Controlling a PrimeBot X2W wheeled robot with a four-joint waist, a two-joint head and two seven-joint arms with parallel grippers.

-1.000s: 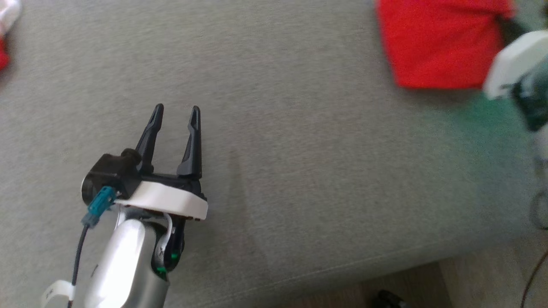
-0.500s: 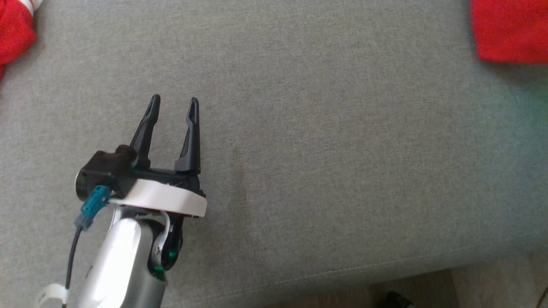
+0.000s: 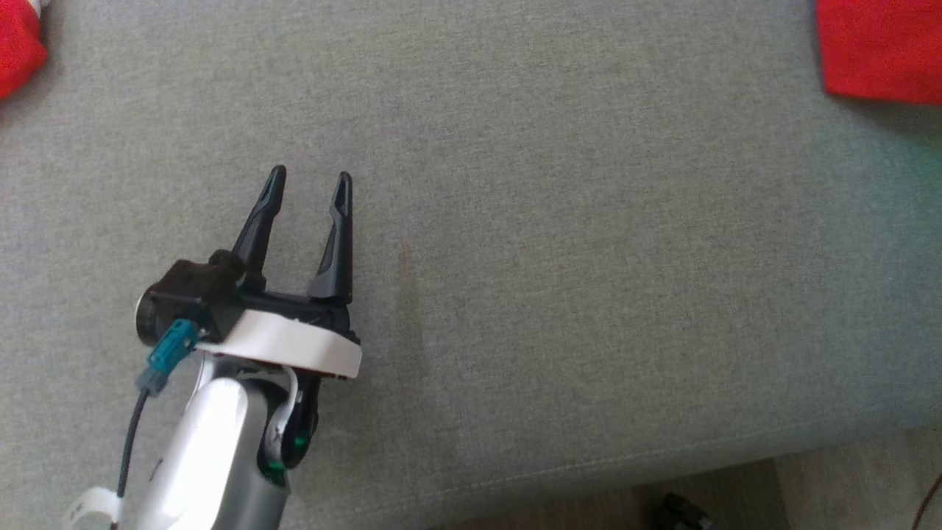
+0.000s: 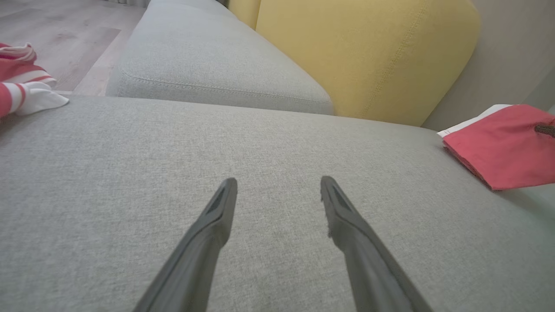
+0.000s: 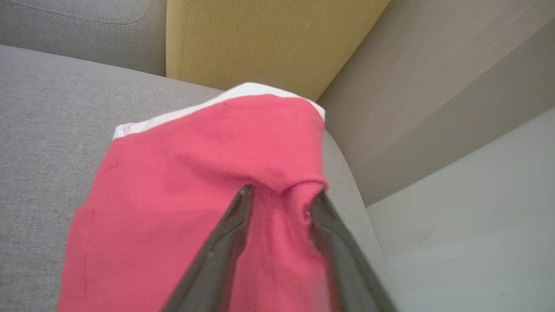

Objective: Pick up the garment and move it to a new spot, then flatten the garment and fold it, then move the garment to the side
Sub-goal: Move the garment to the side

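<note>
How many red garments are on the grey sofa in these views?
2. A folded red garment lies at the seat's far right, its edge bunched between the right hand's fingers. A red-and-white striped garment sits crumpled at the left edge. More may lie out of frame.

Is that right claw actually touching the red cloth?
Touching. In the right wrist view, the red garment bunches up between the fingertips of the right gripper, pressed against both.

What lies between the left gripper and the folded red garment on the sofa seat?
Nothing visible: bare grey seat cushion separates the left gripper from the red garment near the seat's right end.
</note>
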